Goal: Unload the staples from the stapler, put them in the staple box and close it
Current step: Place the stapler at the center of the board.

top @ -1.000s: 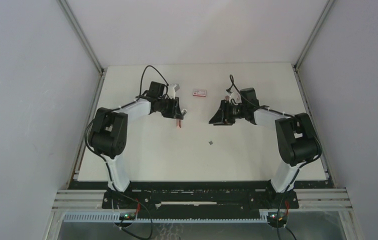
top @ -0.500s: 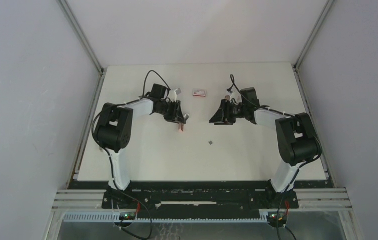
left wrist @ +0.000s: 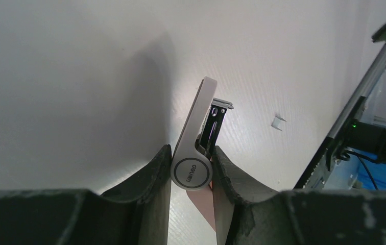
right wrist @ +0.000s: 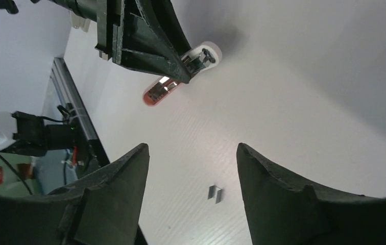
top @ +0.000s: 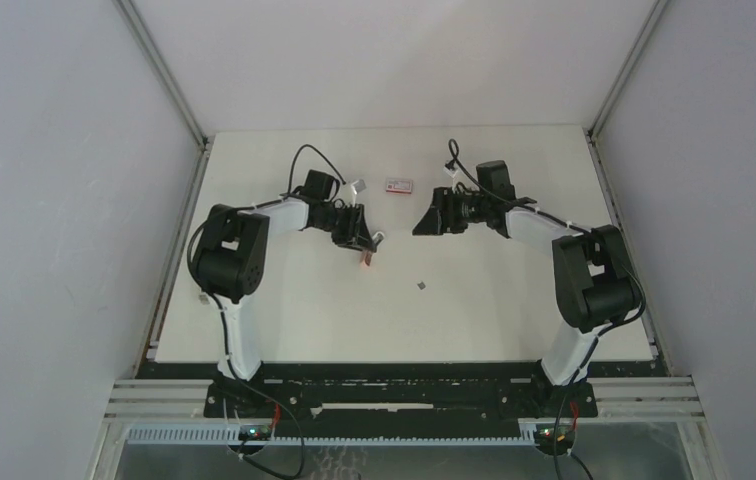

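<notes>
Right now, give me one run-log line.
left gripper: shut on stapler | right gripper: open, empty | staples: loose on table

the stapler [left wrist: 193,127] has a smooth white plastic top with a soft sheen, a dark glinting metal channel beneath it, and a pink-red base that looks like plastic. the staples [right wrist: 215,193] are bare grey metal, dully shiny. the worktop [left wrist: 78,76] is matt white, with fine ribbing showing in the right wrist view. the left pincer [left wrist: 191,151] and right pincer [right wrist: 191,150] are matt black and rough-grained, with scuffed pale edges.
</notes>
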Robot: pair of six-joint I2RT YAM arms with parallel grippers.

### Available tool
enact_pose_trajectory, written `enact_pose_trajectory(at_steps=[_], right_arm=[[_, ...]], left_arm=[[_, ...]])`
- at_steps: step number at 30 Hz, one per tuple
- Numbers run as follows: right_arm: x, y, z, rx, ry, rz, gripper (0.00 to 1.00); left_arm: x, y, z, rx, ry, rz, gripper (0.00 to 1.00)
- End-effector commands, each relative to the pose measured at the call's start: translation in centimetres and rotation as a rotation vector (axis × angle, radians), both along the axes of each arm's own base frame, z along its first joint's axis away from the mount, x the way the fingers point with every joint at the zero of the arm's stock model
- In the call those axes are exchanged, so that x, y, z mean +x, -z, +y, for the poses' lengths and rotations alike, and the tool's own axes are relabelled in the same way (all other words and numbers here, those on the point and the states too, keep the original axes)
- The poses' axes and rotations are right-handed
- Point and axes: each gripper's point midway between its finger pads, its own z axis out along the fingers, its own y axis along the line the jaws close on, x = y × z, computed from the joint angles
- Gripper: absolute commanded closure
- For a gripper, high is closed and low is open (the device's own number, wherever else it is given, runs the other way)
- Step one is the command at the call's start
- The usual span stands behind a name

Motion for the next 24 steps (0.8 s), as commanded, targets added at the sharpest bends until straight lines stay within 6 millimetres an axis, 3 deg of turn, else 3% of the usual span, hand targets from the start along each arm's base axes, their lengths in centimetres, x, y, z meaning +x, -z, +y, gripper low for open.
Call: enact_pose_trajectory(at_steps=[1,5,11,17,24], right_arm=[[1.3,-1.3,0.3,-0.031,-0.114,-0.227,0.35],[0.7,-1.5,1.1,0.017,-0.217,-0.230,0.32],[-0.9,0.0,2.0,0.035,-0.302,-0.150,0.32],[-1.6,-0.3,2.4,0.062,-0.342,-0.114,0.35],[-2.2,-1.2,1.8,0.147,-0.364,-0.026,0.44]], left_arm=[[-0.2,-3.2,-2.6,-0.136,0.109,-0.038,0.89],[-1.5,-4.4,-4.1,-0.189,0.188,-0.042,0.81],[-3.9,-6.0,-6.1,-0.276,0.307,-0.027,0.80],[-5.4,-7.1,-6.8,-0.329,0.373,-0.023,0.80],[-6.1,-7.2,-7.1,-0.348,0.405,-0.009,0.80]])
